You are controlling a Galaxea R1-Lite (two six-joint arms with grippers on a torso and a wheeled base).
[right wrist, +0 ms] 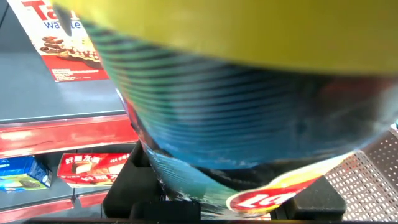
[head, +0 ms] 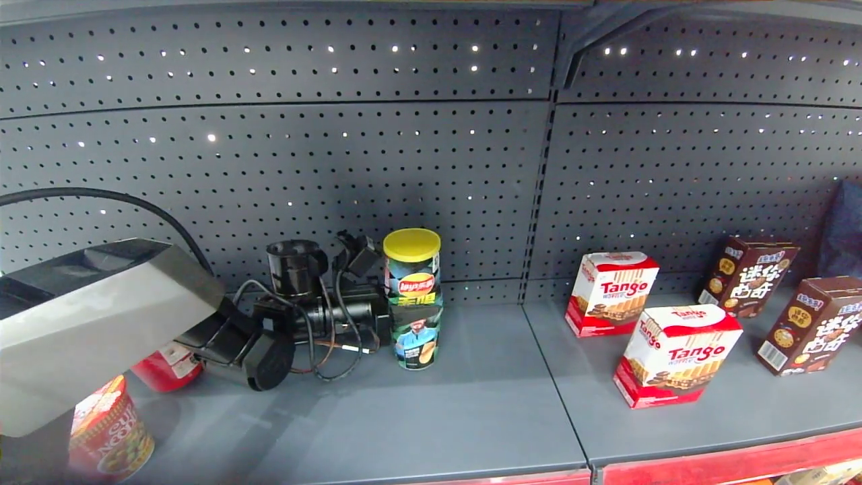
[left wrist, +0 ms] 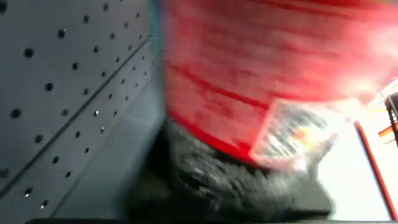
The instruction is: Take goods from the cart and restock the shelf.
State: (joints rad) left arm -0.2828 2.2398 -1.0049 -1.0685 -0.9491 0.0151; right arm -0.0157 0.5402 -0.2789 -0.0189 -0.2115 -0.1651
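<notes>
A tall chips can [head: 412, 296] with a yellow lid stands upright on the grey shelf [head: 471, 397] near the pegboard. My left gripper [head: 380, 316] lies low on the shelf and is closed around the can at mid-height. A blurred red can [left wrist: 249, 81] with a white label sits very close in the left wrist view, and I cannot tell whether it is held. My right gripper [right wrist: 230, 199] is shut on another yellow-lidded chips can [right wrist: 249, 118], in front of the shelf's red edge strip [right wrist: 62, 134].
A red can [head: 165, 367] lies under my left arm and a red cup noodle [head: 111, 431] stands at the front left. Two red-and-white wafer boxes [head: 677, 353] and two brown boxes [head: 811, 323] stand on the right bay. The shelf floor between holds nothing.
</notes>
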